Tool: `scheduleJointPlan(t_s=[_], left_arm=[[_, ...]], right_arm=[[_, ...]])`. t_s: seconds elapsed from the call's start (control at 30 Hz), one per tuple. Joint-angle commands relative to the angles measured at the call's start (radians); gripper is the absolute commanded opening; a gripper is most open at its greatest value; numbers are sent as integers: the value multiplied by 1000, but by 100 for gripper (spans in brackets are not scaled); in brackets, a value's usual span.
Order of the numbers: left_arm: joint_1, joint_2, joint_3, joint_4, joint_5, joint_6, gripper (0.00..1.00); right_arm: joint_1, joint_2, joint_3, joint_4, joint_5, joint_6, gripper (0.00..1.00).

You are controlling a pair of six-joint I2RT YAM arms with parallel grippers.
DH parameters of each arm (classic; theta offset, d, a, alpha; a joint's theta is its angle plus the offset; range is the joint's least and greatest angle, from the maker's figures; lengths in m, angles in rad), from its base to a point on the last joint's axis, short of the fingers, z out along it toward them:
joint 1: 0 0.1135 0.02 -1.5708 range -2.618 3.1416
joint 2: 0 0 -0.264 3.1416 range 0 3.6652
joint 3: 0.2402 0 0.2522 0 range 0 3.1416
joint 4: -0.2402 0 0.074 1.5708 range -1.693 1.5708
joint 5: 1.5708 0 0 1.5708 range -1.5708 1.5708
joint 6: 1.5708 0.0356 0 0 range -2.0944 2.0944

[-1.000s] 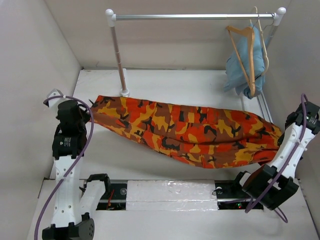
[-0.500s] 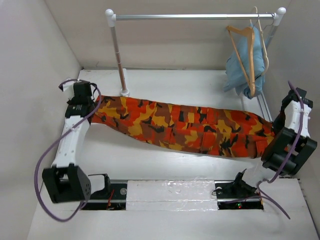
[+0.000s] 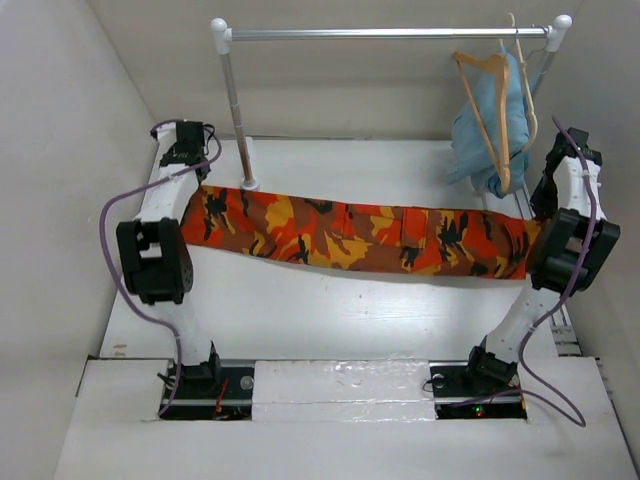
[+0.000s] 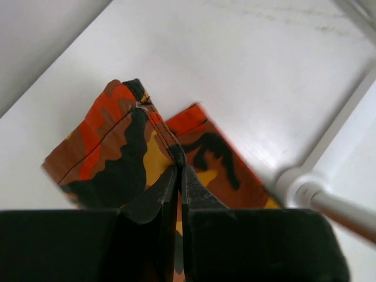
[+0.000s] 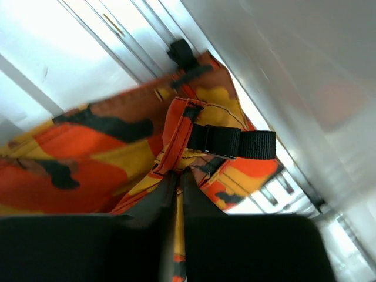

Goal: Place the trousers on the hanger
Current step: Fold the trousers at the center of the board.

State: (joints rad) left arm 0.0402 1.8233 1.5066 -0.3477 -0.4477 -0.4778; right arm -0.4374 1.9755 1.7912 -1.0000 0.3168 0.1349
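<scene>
The camouflage trousers (image 3: pixel 350 235) hang as 1 folded, nearly taut band between the 2 sets of jaws, above the white desk (image 3: pixel 330 320). The left jaws are clenched on a hem corner: the left wrist view shows the trousers (image 4: pixel 135 147) fanning out just ahead of the pinched tips. The right jaws are clamped on the waist end, where the trousers (image 5: pixel 117 147) bunch ahead of the tips and a black webbing strap (image 5: pixel 232 141) lies just beyond them.

The wooden hanger (image 3: pixel 501 130) hangs from the clothes rail (image 3: pixel 390 33), above and beyond the right jaws and well apart from the left jaws. It hangs just in front of the light blue garment (image 3: pixel 466 140).

Likely trouble from here:
- Both grips bite only a narrow edge, so a hard pull from either arm could tug the cloth free.
- The hanger hangs loose on its hook, so a nudge could set it swinging or turning away.
- The rail post base (image 4: pixel 299 188) sits close beside the left jaws, so lifting that end carelessly could snag it.
- Cloth brushing the blue garment could drag it off.
</scene>
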Motion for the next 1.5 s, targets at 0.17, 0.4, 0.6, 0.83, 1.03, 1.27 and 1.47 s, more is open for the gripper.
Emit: scheduleJointPlan(t_s=[0.17,0.4,0.6,0.83,1.03,1.27,1.47], left_arm=[[4,163,233,31,-28,21,25],[17,58,242,-40,-32,15,85],[158,-241,-319,110,226,-96,79],[225,-237,-520,133,379,-166,80],[259,-93,-496,159,426,-206,79],[288,-25,-480,170,420,-211,10],[332,-77,-482,113,345,-167,0]], right_arm=[[35,63,97,129,10,-18,57],[81,-200,-165,279,-146,25,70],[81,-548,-497,423,-275,97,0],[117,-839,-795,534,-467,127,7],[118,-923,-961,515,-535,94,55],[-115,-876,-1087,543,-663,46,67],[-262,-761,-1090,635,-668,147,70]])
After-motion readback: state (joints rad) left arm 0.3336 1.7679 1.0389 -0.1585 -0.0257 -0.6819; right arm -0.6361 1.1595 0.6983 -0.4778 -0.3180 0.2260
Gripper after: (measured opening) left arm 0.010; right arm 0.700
